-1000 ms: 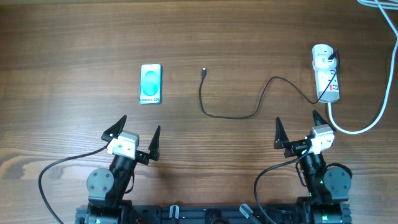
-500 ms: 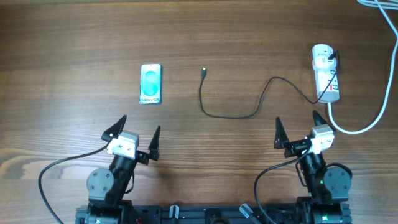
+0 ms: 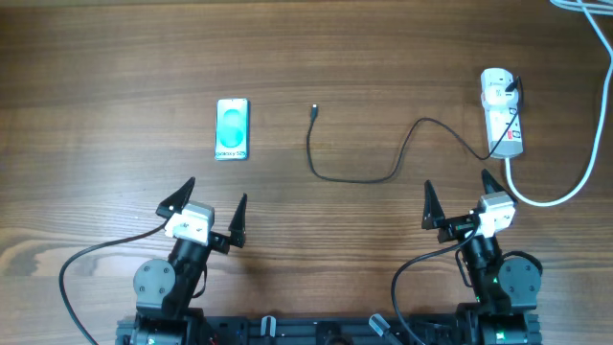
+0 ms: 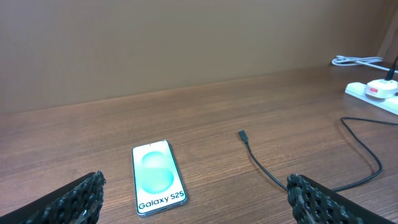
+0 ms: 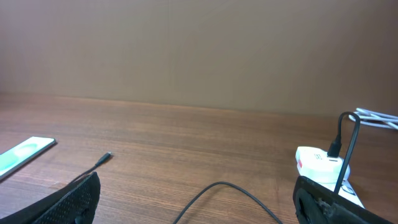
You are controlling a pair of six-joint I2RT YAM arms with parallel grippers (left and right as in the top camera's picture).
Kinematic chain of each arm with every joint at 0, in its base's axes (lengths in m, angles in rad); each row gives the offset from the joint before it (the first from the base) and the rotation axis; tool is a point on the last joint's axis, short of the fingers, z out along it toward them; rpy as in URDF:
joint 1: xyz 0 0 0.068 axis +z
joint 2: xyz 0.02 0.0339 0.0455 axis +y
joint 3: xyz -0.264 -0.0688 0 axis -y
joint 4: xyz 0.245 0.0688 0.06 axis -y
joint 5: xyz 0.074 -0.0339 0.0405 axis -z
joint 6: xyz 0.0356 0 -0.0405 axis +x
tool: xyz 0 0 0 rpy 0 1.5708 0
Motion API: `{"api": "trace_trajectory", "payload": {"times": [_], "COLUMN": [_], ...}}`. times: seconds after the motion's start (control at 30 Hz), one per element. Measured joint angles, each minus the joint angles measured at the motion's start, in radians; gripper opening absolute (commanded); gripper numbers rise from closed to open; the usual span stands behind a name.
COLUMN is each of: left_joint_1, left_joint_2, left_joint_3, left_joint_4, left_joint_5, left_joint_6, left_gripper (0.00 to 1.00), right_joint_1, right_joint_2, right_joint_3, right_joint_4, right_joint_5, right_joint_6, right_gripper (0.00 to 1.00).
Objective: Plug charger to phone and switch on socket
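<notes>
The phone [image 3: 232, 128] lies flat on the wooden table, teal screen up, with black text at its near end; it also shows in the left wrist view [image 4: 158, 177] and at the left edge of the right wrist view [image 5: 22, 154]. The charger cable [image 3: 369, 172] runs from the socket to its free plug [image 3: 314, 111], right of the phone; the plug shows in the left wrist view [image 4: 242, 135] and right wrist view [image 5: 107, 155]. The white socket [image 3: 502, 113] lies at the far right, also in the right wrist view [image 5: 323, 165]. My left gripper [image 3: 213, 211] and right gripper [image 3: 460, 199] are open and empty, near the front edge.
A thick white cord [image 3: 575, 192] loops from the socket's near end round to the far right corner of the table. It also shows at the far right of the left wrist view [image 4: 357, 60].
</notes>
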Motion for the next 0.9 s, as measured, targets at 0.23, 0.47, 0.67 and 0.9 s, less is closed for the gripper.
{"api": "trace_trajectory", "payload": {"times": [0.23, 0.47, 0.67, 0.9], "left_joint_1": [0.0, 0.0, 0.0, 0.0], "left_joint_2": [0.0, 0.0, 0.028, 0.201], "left_joint_3": [0.0, -0.001, 0.024, 0.172], "left_joint_4": [0.012, 0.067, 0.067, 0.06], "left_joint_5": [0.0, -0.001, -0.004, -0.004], "left_joint_6": [0.0, 0.0, 0.0, -0.002], "left_gripper": [1.0, 1.0, 1.0, 1.0], "right_joint_1": [0.0, 0.0, 0.0, 0.0], "right_joint_2": [0.0, 0.005, 0.127, 0.4], "right_joint_3": [0.0, 0.002, 0.093, 0.351], "right_joint_4": [0.0, 0.0, 0.0, -0.125], "right_joint_5": [-0.003, -0.017, -0.049, -0.099], "right_joint_6": [0.0, 0.0, 0.0, 0.001], "right_gripper": [1.0, 1.0, 1.0, 1.0]}}
